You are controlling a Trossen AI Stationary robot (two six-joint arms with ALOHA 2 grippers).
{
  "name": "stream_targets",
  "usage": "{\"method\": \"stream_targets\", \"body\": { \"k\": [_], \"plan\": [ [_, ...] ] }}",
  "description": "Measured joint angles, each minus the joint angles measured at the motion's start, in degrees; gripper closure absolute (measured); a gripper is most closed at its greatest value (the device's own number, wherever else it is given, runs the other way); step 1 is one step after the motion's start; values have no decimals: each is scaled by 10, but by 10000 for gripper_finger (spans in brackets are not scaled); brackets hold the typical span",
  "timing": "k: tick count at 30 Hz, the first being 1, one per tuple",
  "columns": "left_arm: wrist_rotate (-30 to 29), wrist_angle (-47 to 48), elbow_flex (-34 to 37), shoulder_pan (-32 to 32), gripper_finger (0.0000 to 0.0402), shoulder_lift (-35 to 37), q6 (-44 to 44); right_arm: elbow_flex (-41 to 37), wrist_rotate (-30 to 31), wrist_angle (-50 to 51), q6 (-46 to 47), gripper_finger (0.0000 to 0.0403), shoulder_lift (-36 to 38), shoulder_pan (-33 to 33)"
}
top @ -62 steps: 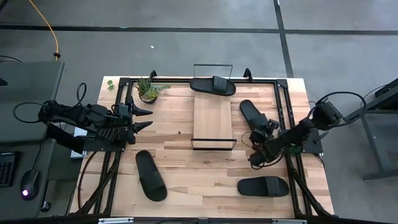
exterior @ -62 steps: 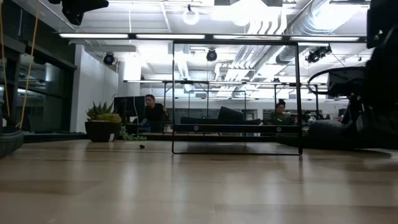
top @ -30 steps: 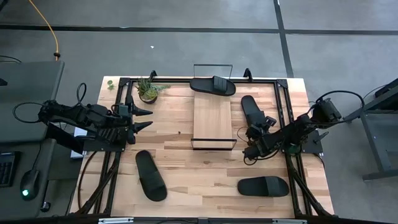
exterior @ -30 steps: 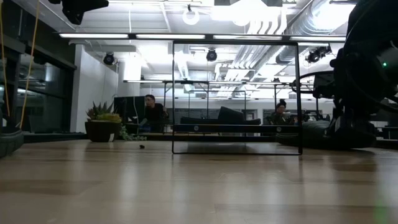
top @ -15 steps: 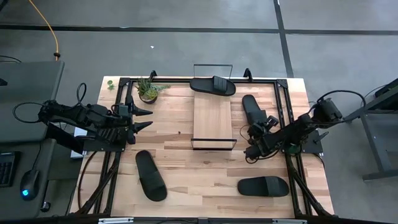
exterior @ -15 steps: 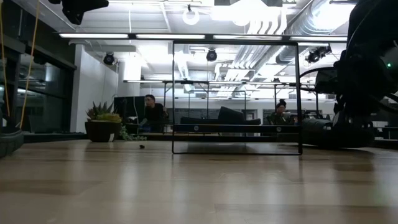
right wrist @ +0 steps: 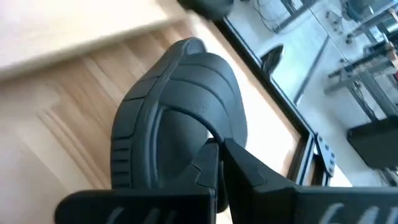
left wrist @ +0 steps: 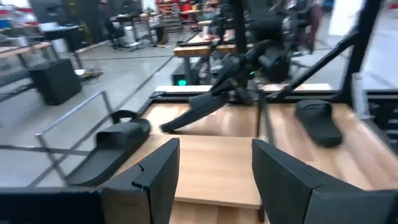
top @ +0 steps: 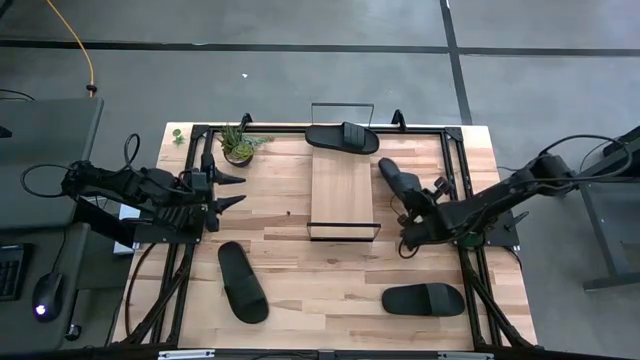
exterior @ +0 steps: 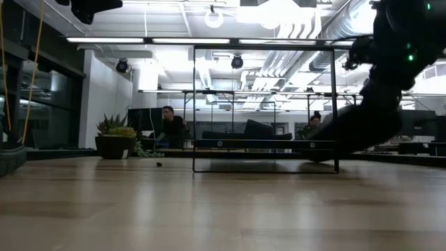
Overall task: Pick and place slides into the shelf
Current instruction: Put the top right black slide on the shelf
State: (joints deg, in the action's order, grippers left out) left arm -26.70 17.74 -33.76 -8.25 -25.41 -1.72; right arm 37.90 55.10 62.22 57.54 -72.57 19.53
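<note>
Evidently the right gripper (top: pixel 418 208) has its jaws pinched on the strap of one slide (top: pixel 398 183), tilting it off the table (top: pixel 280 260) at three o'clock of the shelf (top: pixel 343 188), presumably so it clears the wire rail. The left gripper (top: pixel 232 190) waits at nine o'clock, jaws wide and empty.

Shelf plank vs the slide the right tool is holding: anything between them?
Nothing. In the high view only bare tabletop separates the shelf from the slide gripped by the right tool; the slide's heel end tilts toward the shelf.
</note>
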Motion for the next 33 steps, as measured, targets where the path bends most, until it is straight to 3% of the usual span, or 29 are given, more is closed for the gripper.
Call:
{"method": "stream_targets", "body": {
  "k": [5,25,33],
  "plan": [
    [-44,-10,12,0,218,1,-15,21,11,1,-39,403,29,0],
    [-50,-115,91,0,218,0,-148,152,62,83,-101,403,37,0],
    [-41,-164,114,0,218,0,-181,210,98,-32,-225,403,37,0]
  ]
}}
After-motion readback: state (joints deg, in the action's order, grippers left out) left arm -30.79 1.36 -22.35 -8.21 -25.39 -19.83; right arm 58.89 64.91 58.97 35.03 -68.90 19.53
